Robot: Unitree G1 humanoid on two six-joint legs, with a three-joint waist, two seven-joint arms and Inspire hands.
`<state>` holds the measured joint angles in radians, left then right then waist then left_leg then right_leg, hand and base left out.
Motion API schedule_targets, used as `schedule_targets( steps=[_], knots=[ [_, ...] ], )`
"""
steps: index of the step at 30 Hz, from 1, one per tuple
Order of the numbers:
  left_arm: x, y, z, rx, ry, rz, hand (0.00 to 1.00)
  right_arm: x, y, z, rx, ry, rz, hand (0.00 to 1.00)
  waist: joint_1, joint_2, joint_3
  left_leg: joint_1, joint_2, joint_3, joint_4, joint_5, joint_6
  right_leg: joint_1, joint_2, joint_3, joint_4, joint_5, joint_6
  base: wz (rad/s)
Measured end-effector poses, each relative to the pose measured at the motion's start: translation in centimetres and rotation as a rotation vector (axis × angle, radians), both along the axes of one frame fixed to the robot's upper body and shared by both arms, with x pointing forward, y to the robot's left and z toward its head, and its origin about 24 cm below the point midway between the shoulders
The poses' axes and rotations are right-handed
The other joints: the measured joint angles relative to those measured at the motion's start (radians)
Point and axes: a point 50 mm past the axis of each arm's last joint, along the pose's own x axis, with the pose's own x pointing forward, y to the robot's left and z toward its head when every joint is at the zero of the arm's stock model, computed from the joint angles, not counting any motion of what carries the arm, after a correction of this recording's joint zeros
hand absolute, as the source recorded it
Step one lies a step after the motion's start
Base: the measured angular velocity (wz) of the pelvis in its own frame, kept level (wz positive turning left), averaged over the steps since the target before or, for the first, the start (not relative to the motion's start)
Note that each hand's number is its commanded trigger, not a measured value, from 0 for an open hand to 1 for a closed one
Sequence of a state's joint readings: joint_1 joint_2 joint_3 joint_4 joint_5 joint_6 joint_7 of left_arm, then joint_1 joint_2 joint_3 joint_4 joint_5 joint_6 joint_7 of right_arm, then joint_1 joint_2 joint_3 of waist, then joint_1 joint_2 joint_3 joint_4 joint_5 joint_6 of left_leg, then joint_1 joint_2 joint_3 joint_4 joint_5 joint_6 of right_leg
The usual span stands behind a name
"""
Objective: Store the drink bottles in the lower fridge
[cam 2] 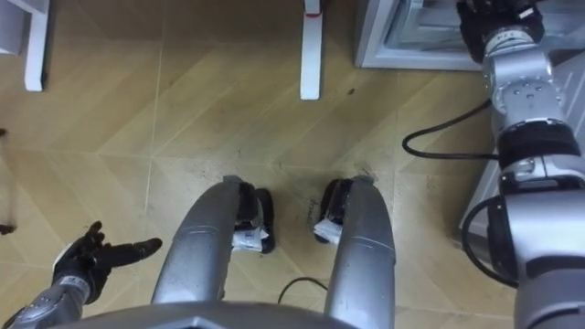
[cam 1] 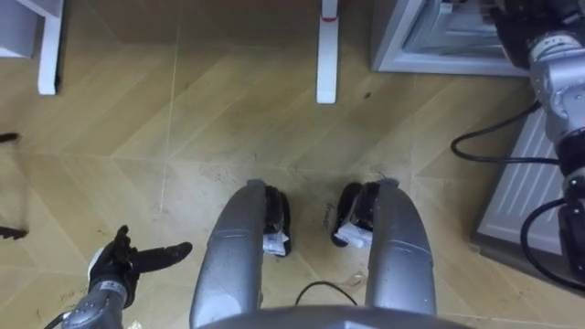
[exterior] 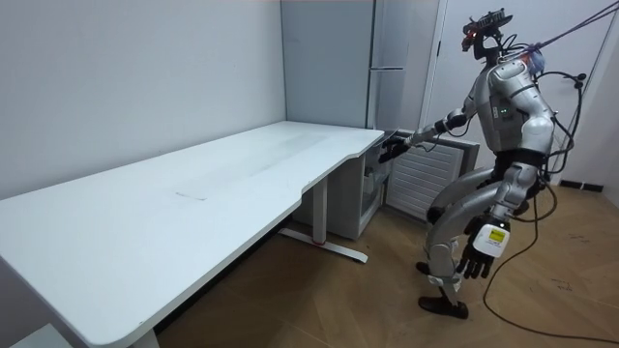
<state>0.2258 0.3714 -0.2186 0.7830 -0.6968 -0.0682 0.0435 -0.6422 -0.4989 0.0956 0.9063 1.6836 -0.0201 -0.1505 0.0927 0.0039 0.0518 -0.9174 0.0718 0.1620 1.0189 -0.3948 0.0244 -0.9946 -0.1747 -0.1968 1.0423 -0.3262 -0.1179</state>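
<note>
Nearest me, lower left, my left hand (cam 1: pixel 119 265) hangs spread and empty, free, I judge, for balance. The white bench (exterior: pixel 193 213) fills the room view's left. The lower fridge (cam 1: pixel 393 46) sits upper right in the eye views. My right hand (cam 2: pixel 489 20) reaches to its edge, probably to open it, but its grip I cannot tell. Where the drinks are I cannot tell either.

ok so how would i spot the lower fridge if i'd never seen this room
Find the long white table; past its far end a tall grey unit stands in the corner. The lower fridge is the bottom compartment of that unit, at which the robot's right hand reaches. It is far shorter than the whole unit.
</note>
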Motion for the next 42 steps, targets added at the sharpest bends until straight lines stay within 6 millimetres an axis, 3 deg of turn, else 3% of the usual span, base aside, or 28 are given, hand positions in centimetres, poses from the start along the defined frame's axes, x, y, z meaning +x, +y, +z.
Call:
schedule_targets(
  steps=[15,17,28,33,42],
  knots=[
    [0.5,0.0,-0.3,-0.106,0.023,0.007,0.00,-2.1,-1.5,-2.2,-0.032,-0.162,0.052,0.00,0.020,0.005,-0.0004,-0.008,-0.007,-0.028,-0.020,0.007,-0.008,0.022,0.005,-0.038,-0.042,0.009,-0.009,0.03],
    [0.3,0.0,-0.4,-0.109,0.029,0.015,0.00,-3.0,-1.8,-3.2,-0.019,-0.174,0.046,0.00,0.022,0.005,-0.0006,0.011,0.004,-0.033,-0.040,0.011,-0.011,0.051,0.017,-0.050,-0.077,0.020,-0.012,0.00],
    [0.3,0.1,-0.6,-0.154,0.033,0.044,0.00,-6.2,-1.8,-6.7,-0.005,-0.191,0.103,0.00,0.020,0.002,-0.0024,0.038,-0.004,-0.041,-0.097,0.014,-0.002,0.087,0.026,-0.062,-0.143,0.029,0.006,0.00],
    [0.3,0.2,-0.6,-0.149,0.036,0.047,0.00,-6.2,-0.8,-7.2,0.035,-0.223,0.123,0.00,0.007,-0.002,-0.0038,0.036,-0.009,-0.046,-0.096,0.013,0.000,0.087,0.023,-0.063,-0.143,0.027,0.009,0.01],
    [0.2,-0.2,-0.8,-0.154,0.062,0.060,0.00,-6.4,-0.1,-8.0,0.066,-0.207,0.139,0.00,0.021,-0.004,-0.0056,0.035,-0.016,-0.044,-0.099,0.017,0.007,0.085,0.018,-0.056,-0.142,0.033,0.018,0.00]
  ],
)
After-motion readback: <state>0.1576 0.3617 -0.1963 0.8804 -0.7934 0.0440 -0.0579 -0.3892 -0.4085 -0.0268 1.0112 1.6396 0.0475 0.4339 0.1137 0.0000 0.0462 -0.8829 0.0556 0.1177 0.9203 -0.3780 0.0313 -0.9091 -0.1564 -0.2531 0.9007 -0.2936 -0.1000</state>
